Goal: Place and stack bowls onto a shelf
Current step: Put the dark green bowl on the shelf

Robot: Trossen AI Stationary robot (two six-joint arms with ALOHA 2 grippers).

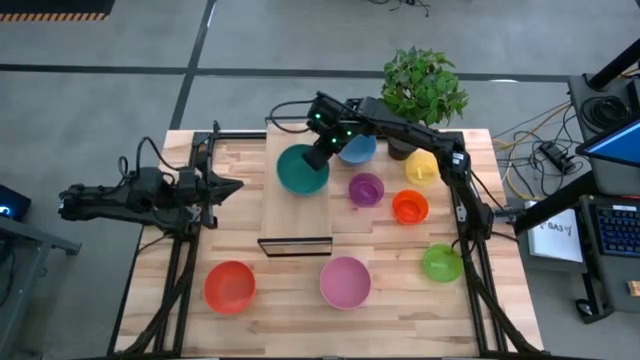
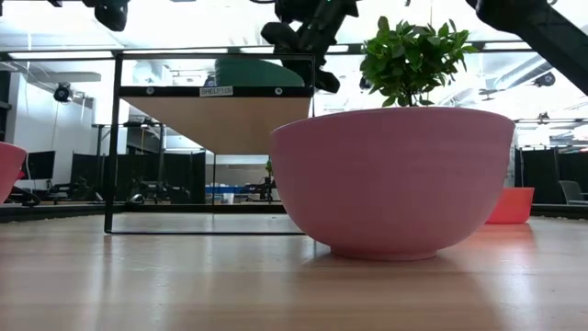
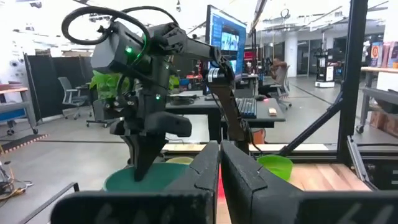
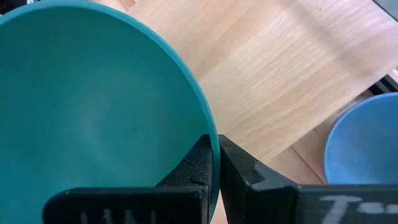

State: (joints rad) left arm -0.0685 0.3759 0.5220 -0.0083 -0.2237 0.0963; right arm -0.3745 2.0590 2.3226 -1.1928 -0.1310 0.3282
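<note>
Pink bowl (image 2: pixel 393 179) fills the low view, standing on the slatted tabletop (image 1: pixel 290 300) at about six o'clock from the table's middle in the high view. Behind it the shelf (image 2: pixel 213 118) stands raised on its dark frame, a small white label on its front edge reading roughly "SHELF 10". On the shelf's plank sits the teal bowl (image 1: pixel 302 169), near the far end at about twelve o'clock; the right gripper (image 4: pixel 214 163) is clenched on its rim, one finger inside and one outside, the arm reaching in from two o'clock. Just beside the shelf at one o'clock sits the blue bowl (image 1: pixel 356 148). Farther out on the tabletop are the purple bowl (image 1: pixel 366 189), yellow bowl (image 1: pixel 421 167), orange bowl (image 1: pixel 410 207), green bowl (image 1: pixel 442 263) and, at seven o'clock, the red bowl (image 1: pixel 230 287). A potted plant (image 1: pixel 424 88) stands at one o'clock. The left gripper (image 1: pixel 232 187) waits at nine o'clock, fingers pressed together and holding nothing.
</note>
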